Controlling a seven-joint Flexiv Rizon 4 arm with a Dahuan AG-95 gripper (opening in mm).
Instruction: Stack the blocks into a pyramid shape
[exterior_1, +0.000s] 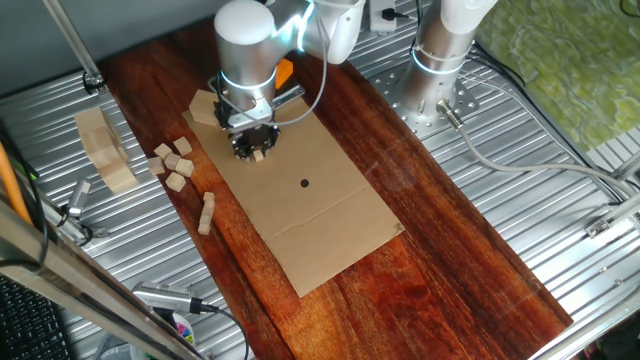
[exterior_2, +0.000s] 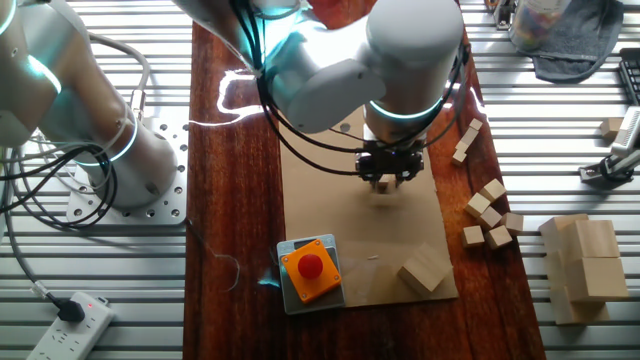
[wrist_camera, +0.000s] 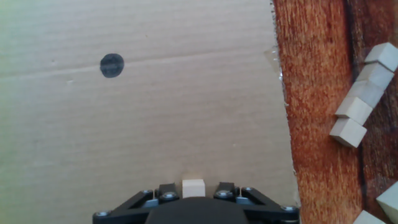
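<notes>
One small wooden cube (wrist_camera: 193, 188) sits clamped between your gripper (exterior_1: 257, 150) fingers, held above the cardboard sheet (exterior_1: 300, 200) a little way from its black dot (wrist_camera: 112, 65). Six more loose cubes (exterior_1: 174, 163) lie clustered on the dark wooden tabletop (exterior_1: 440, 250) just off the cardboard's edge, and you can see a short row of cubes (exterior_1: 206, 213) lying end to end near them. Several bigger things stay off to the sides: a large pale slab-like block (exterior_1: 105, 150) on the metal surface and an orange box with a red button (exterior_2: 311, 268) at the cardboard's end.
</notes>
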